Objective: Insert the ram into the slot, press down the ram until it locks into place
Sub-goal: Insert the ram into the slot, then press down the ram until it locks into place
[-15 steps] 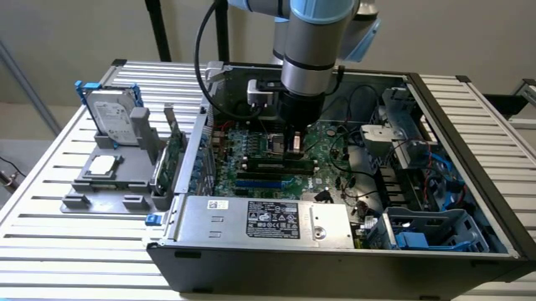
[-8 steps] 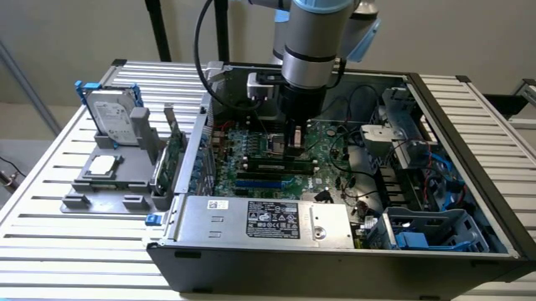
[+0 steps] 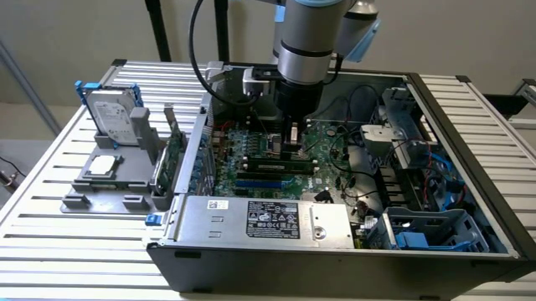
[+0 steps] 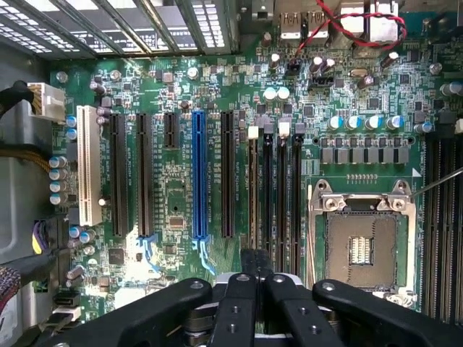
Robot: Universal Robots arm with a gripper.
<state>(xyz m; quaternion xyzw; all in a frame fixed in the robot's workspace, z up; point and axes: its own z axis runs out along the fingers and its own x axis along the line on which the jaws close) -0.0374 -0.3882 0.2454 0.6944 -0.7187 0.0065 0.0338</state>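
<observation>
The ram (image 3: 277, 167), a thin green stick with a pale label, stands on edge in a black slot (image 3: 251, 170) on the motherboard inside the open case. In the wrist view the ram (image 4: 252, 195) shows edge-on in the first of the parallel black slots (image 4: 252, 144), with empty slots (image 4: 281, 188) beside it. My gripper (image 3: 293, 149) points straight down over the ram, toward the end on the exterior view's right. Its black fingers (image 4: 246, 289) are shut together, the tips (image 4: 255, 256) right above the ram's top edge. I cannot tell whether they touch it.
A blue slot (image 4: 199, 173) and the square silver processor socket (image 4: 360, 249) flank the memory slots. The power supply (image 3: 268, 219) lies in front, drive cages and cables (image 3: 418, 163) on the exterior view's right. A hard drive (image 3: 113, 116) and an expansion card (image 3: 172, 157) stand outside the case.
</observation>
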